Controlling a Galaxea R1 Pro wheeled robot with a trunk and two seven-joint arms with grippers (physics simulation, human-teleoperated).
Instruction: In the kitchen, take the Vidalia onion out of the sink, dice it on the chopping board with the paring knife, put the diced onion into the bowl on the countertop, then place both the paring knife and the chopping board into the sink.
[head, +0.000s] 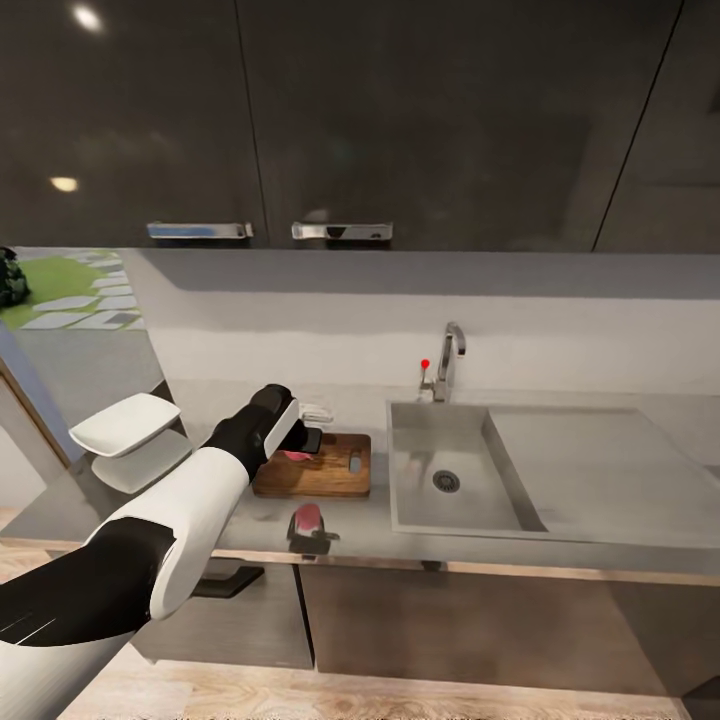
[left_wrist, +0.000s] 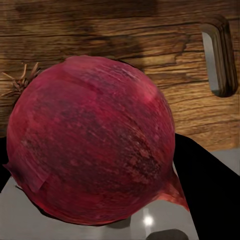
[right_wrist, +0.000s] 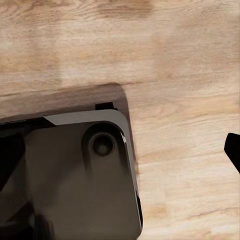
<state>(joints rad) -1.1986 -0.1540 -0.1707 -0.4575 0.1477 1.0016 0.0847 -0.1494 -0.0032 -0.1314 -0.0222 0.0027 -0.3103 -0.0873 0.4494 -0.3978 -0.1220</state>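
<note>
Onion (left_wrist: 92, 140), dark red, sits gripped in my left hand (head: 300, 440) over the chopping board (head: 330, 478), just beside the sink (head: 420, 470). I cannot tell my right hand's state.

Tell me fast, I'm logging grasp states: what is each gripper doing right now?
Left gripper: shut on the red onion, over the chopping board.
Right gripper: cannot be told; its wrist camera faces the wood floor.

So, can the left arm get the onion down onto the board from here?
Probably yes. The left gripper hangs right over the board with the onion in its jaws. The wood beneath looks bare, so a short drop seems unobstructed.
</note>
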